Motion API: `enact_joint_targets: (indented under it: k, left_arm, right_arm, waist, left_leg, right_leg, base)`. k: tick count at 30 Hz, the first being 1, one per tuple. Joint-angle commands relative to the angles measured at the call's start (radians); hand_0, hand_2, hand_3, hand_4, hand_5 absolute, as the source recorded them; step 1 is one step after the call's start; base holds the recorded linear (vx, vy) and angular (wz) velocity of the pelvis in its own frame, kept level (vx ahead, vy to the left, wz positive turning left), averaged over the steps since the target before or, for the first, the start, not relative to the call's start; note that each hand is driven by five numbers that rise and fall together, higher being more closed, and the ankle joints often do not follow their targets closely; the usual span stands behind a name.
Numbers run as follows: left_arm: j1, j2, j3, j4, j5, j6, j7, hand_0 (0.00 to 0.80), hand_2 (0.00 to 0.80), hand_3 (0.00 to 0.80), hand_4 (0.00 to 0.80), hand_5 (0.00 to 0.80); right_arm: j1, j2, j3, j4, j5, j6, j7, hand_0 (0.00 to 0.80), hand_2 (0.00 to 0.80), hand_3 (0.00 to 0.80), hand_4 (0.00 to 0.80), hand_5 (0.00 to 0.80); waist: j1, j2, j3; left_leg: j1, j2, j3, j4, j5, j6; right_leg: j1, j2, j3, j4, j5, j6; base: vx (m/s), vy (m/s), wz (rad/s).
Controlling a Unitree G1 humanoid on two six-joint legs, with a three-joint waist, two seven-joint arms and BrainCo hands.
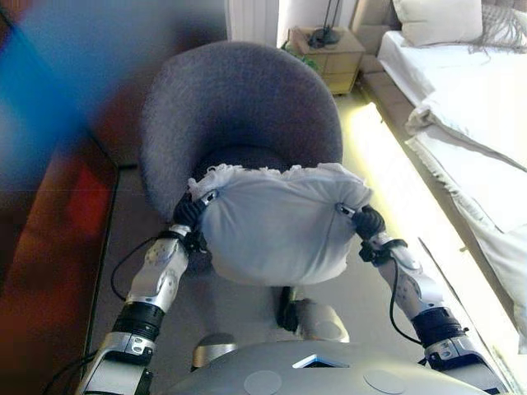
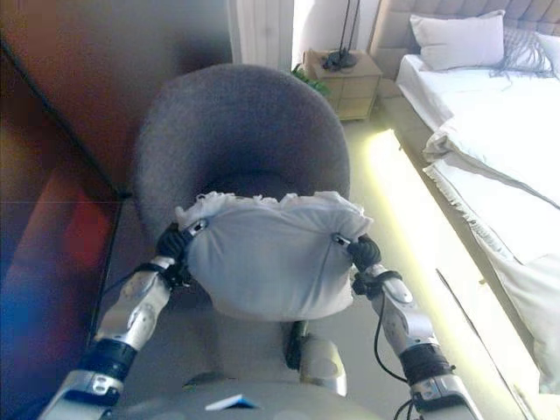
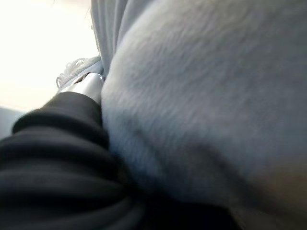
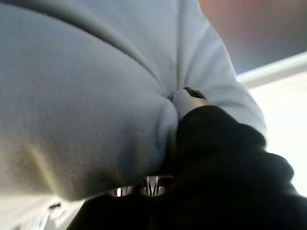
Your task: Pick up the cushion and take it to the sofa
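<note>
Pale grey-white fabric fills the middle of the scene: the cushion (image 1: pixel 276 230), frilled along its far edge, is held up in the air between both hands, just in front of a round-backed grey armchair (image 1: pixel 239 107) and above its dark seat. The left hand (image 1: pixel 191 216) presses into the cushion's left side and the right hand (image 1: pixel 364 220) into its right side; a thumb tip of each digs into the cloth, puckering it, while the fingers are hidden behind the cushion, so whether they curl round it cannot be told. In both wrist views the soft cloth bulges right up against the dark ribbed covers.

The floor (image 1: pixel 379 280) under the chair is pale and smooth, with a bright strip of light (image 1: pixel 387 177) running along the base of a bed (image 1: pixel 469 107). The bed on the right carries white bedding and a white pillow (image 1: pixel 436 20) at its head. A small wooden nightstand (image 1: pixel 333 58) stands in the far corner with a dark object on top. A dark reddish surface (image 1: pixel 49 247) lines the left side.
</note>
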Motion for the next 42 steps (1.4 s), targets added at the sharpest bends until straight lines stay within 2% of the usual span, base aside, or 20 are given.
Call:
enact_joint_targets:
  k: [1,4,5,6,8,11,14,16,19,22,24,26,28,30,31,33,36,37,40,42]
  left_arm:
    - [-0.084,-0.005,0.044,-0.073,-0.029,-0.110,0.010,0.800,0.800,0.800,0.800,0.800]
    - [-0.085,-0.017,0.043,-0.085,-0.028,-0.116,0.034,0.800,0.800,0.800,0.800,0.800]
    - [-0.084,-0.019,0.043,-0.090,-0.025,-0.116,0.035,0.800,0.800,0.800,0.800,0.800]
    - [-0.083,-0.021,0.045,-0.094,-0.020,-0.116,0.032,0.800,0.800,0.800,0.800,0.800]
    - [-0.080,-0.015,0.050,-0.099,-0.019,-0.117,0.026,0.800,0.800,0.800,0.800,0.800]
    - [-0.069,0.000,0.072,-0.096,-0.035,-0.117,0.013,0.800,0.800,0.800,0.800,0.800]
    - [-0.065,0.003,0.092,-0.100,-0.050,-0.098,0.003,0.800,0.800,0.800,0.800,0.800]
    - [-0.075,0.002,0.089,-0.096,-0.053,-0.083,0.002,0.800,0.800,0.800,0.800,0.800]
    - [-0.095,-0.001,0.075,-0.066,-0.064,-0.077,-0.008,0.800,0.800,0.800,0.800,0.800]
    - [-0.096,-0.005,0.061,-0.057,-0.056,-0.080,-0.016,0.800,0.800,0.800,0.800,0.800]
    - [-0.097,-0.002,0.043,-0.052,-0.042,-0.084,-0.004,0.800,0.800,0.800,0.800,0.800]
    - [-0.102,0.002,0.035,-0.049,-0.032,-0.084,0.003,0.800,0.800,0.800,0.800,0.800]
    - [-0.111,0.009,0.031,-0.041,-0.017,-0.073,0.007,0.800,0.800,0.800,0.800,0.800]
    - [-0.113,0.021,0.037,-0.032,0.003,-0.073,0.005,0.800,0.800,0.800,0.800,0.800]
    - [-0.115,0.028,0.037,-0.028,0.003,-0.070,0.005,0.800,0.800,0.800,0.800,0.800]
    - [-0.116,0.038,0.034,-0.023,0.003,-0.055,0.006,0.800,0.800,0.800,0.800,0.800]
    - [-0.147,0.040,0.011,0.008,-0.014,-0.054,0.021,0.800,0.800,0.800,0.800,0.800]
    - [-0.173,0.038,0.002,0.032,-0.051,-0.050,0.028,0.800,0.800,0.800,0.800,0.800]
    - [-0.274,0.021,-0.036,0.068,-0.050,-0.038,0.076,0.800,0.800,0.800,0.800,0.800]
    - [-0.378,0.018,-0.072,0.124,-0.060,-0.039,0.115,0.800,0.800,0.800,0.800,0.800]
  right_arm:
    - [-0.060,0.003,-0.058,-0.102,0.021,-0.071,0.063,0.800,0.800,0.800,0.800,0.800]
    - [-0.061,-0.005,-0.048,-0.096,0.025,-0.077,0.080,0.800,0.800,0.800,0.800,0.800]
    - [-0.063,-0.007,-0.046,-0.093,0.029,-0.079,0.082,0.800,0.800,0.800,0.800,0.800]
    - [-0.071,-0.007,-0.039,-0.086,0.033,-0.084,0.083,0.800,0.800,0.800,0.800,0.800]
    - [-0.088,-0.006,-0.028,-0.085,0.037,-0.079,0.080,0.800,0.800,0.800,0.800,0.800]
    - [-0.121,0.003,-0.014,-0.088,0.032,-0.044,0.066,0.800,0.800,0.800,0.800,0.800]
    - [-0.143,0.021,0.000,-0.082,0.041,-0.016,0.066,0.800,0.800,0.800,0.800,0.800]
    - [-0.155,0.033,0.011,-0.082,0.033,-0.003,0.065,0.800,0.800,0.800,0.800,0.800]
    - [-0.170,0.039,0.013,-0.078,0.021,0.016,0.060,0.800,0.800,0.800,0.800,0.800]
    - [-0.154,0.050,0.013,-0.088,0.005,0.020,0.040,0.800,0.800,0.800,0.800,0.800]
    - [-0.146,0.060,0.014,-0.090,0.007,0.021,0.025,0.800,0.800,0.800,0.800,0.800]
    - [-0.147,0.064,0.012,-0.086,-0.002,0.018,0.013,0.800,0.800,0.800,0.800,0.800]
    - [-0.163,0.086,0.020,-0.060,-0.024,-0.002,-0.023,0.800,0.800,0.800,0.800,0.800]
    - [-0.187,0.108,0.029,-0.030,-0.057,-0.019,-0.051,0.800,0.800,0.800,0.800,0.800]
    - [-0.200,0.112,0.035,-0.023,-0.060,-0.021,-0.068,0.800,0.800,0.800,0.800,0.800]
    - [-0.220,0.121,0.051,-0.001,-0.053,-0.026,-0.100,0.800,0.800,0.800,0.800,0.800]
    - [-0.268,0.129,0.071,0.038,-0.047,-0.025,-0.113,0.800,0.800,0.800,0.800,0.800]
    - [-0.302,0.127,0.078,0.067,-0.048,-0.022,-0.103,0.800,0.800,0.800,0.800,0.800]
    - [-0.454,0.111,0.109,0.145,-0.029,0.011,-0.130,0.800,0.800,0.800,0.800,0.800]
    - [-0.562,0.096,0.138,0.214,-0.003,0.009,-0.140,0.800,0.800,0.800,0.800,0.800]
  waist:
    - [-0.037,-0.026,-0.080]
    - [-0.022,-0.048,-0.065]
    - [-0.018,-0.059,-0.062]
    - [-0.009,-0.060,-0.050]
    - [0.004,-0.060,-0.040]
    - [0.026,-0.056,-0.030]
    - [0.047,-0.043,-0.032]
    - [0.057,-0.030,-0.039]
    - [0.053,-0.013,-0.054]
    - [0.045,0.001,-0.064]
    - [0.046,0.010,-0.064]
    - [0.048,0.010,-0.058]
    - [0.064,0.004,-0.039]
    - [0.087,0.009,-0.017]
    - [0.093,0.012,-0.008]
    - [0.107,0.009,0.001]
    - [0.116,-0.002,0.011]
    - [0.119,-0.008,0.019]
    - [0.140,-0.021,0.065]
    - [0.146,-0.024,0.104]
  left_leg:
    - [-0.006,-0.063,0.053,0.299,0.327,0.016]
    - [-0.152,-0.040,0.040,0.563,0.324,0.009]
    - [-0.193,-0.027,0.046,0.600,0.318,0.014]
    - [-0.231,0.014,0.053,0.616,0.303,0.019]
    - [-0.256,0.046,0.053,0.553,0.299,0.028]
    - [-0.259,0.052,0.034,0.392,0.301,0.041]
    - [-0.245,0.040,-0.003,0.178,0.316,0.037]
    - [-0.222,0.027,-0.026,0.053,0.287,0.035]
    - [-0.161,0.002,-0.004,-0.051,0.222,0.044]
    - [-0.116,-0.013,0.025,-0.145,0.195,0.054]
    - [-0.103,-0.028,0.008,-0.185,0.199,0.062]
    - [-0.104,-0.037,0.010,-0.181,0.192,0.071]
    - [-0.118,-0.051,0.022,-0.147,0.167,0.093]
    - [-0.133,-0.055,0.045,-0.103,0.135,0.118]
    - [-0.135,-0.056,0.048,-0.087,0.124,0.123]
    - [-0.137,-0.064,0.039,-0.053,0.104,0.121]
    - [-0.152,-0.059,0.018,-0.005,0.081,0.100]
    - [-0.171,-0.049,0.015,0.024,0.067,0.093]
    - [-0.272,0.000,0.004,0.156,0.042,0.065]
    - [-0.343,0.031,-0.013,0.238,0.027,0.053]
  right_leg:
    - [0.053,-0.010,0.096,-0.129,0.068,-0.031]
    - [0.108,-0.023,0.123,-0.114,0.032,-0.059]
    - [0.122,-0.030,0.130,-0.114,0.024,-0.065]
    - [0.148,-0.024,0.135,-0.113,0.008,-0.074]
    - [0.171,-0.015,0.150,-0.115,-0.007,-0.079]
    - [0.189,-0.009,0.192,-0.114,-0.017,-0.072]
    - [0.205,-0.018,0.229,-0.115,-0.027,-0.049]
    - [0.216,-0.032,0.238,-0.114,-0.037,-0.030]
    - [0.225,-0.050,0.231,-0.112,-0.044,-0.008]
    - [0.228,-0.059,0.221,-0.113,-0.046,0.010]
    - [0.222,-0.065,0.218,-0.108,-0.044,0.022]
    - [0.209,-0.080,0.212,-0.086,-0.036,0.036]
    - [0.177,-0.130,0.178,0.002,-0.018,0.058]
    - [0.125,-0.201,0.129,0.157,0.014,0.053]
    - [0.101,-0.229,0.129,0.213,0.034,0.047]
    - [0.086,-0.268,0.141,0.212,0.060,0.038]
    - [0.102,-0.279,0.148,0.086,0.056,0.050]
    - [0.108,-0.268,0.145,0.030,0.035,0.063]
    - [0.080,-0.278,0.125,0.045,0.026,0.074]
    - [0.046,-0.276,0.119,0.093,0.003,0.073]
  base:
    - [0.323,-0.202,0.00]
    - [0.252,-0.159,-0.52]
    - [0.212,-0.118,-0.58]
    - [0.179,-0.072,-0.48]
    - [0.183,-0.005,-0.36]
    - [0.197,0.082,-0.37]
    - [0.191,0.145,-0.39]
    - [0.173,0.147,-0.28]
    - [0.156,0.149,-0.06]
    - [0.096,0.144,0.12]
    - [0.062,0.166,0.28]
    - [0.032,0.129,0.21]
    - [-0.018,0.122,0.17]
    - [-0.032,0.126,0.04]
    - [0.008,0.105,-0.02]
    - [0.058,0.019,-0.05]
    - [0.036,-0.106,0.21]
    - [-0.021,-0.163,0.08]
    - [-0.162,-0.200,-0.11]
    - [-0.202,-0.165,0.19]
